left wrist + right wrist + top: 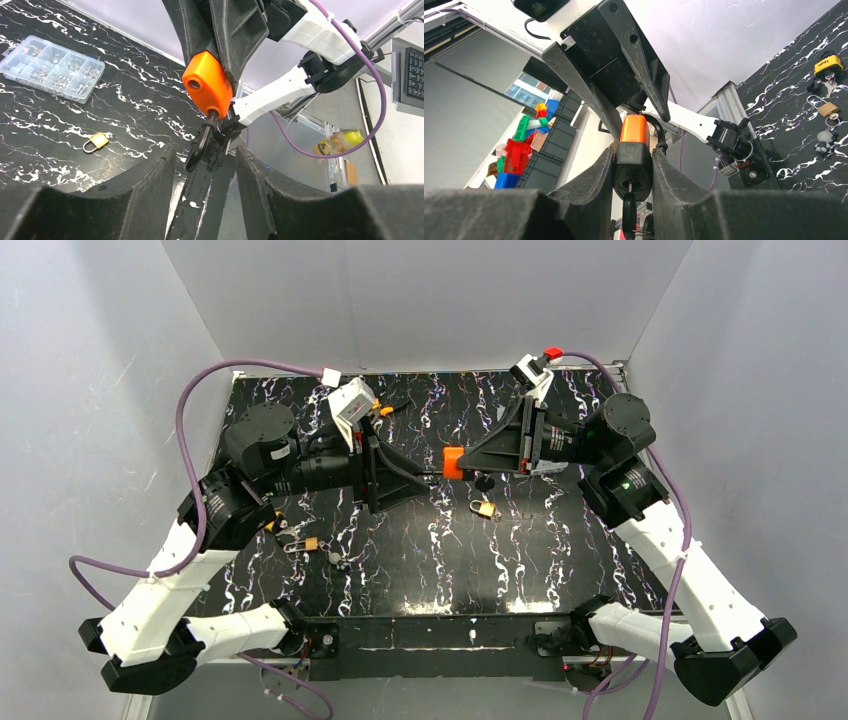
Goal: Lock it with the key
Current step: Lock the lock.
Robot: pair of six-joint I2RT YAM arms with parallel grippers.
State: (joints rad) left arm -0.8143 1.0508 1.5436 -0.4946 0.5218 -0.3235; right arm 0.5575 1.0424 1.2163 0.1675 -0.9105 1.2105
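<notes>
An orange and black padlock [455, 462] hangs in the air over the middle of the mat, and my right gripper [470, 462] is shut on its black body [633, 165]. A black key [629, 215] sits in the keyhole on the end facing the right wrist camera. The orange end [207, 87] faces my left gripper [205, 150]. The black shackle [197, 147] swings out of one hole on that end and hangs just past the left fingertips. The left jaws stand apart, with nothing held between them.
A small brass padlock [485, 509] lies on the black marbled mat [560, 560] below the grippers. Another brass lock with keys [305, 543], a small figure [335, 558] and a yellow lock [829, 64] lie at the left. A clear compartment box [50, 67] sits on the mat.
</notes>
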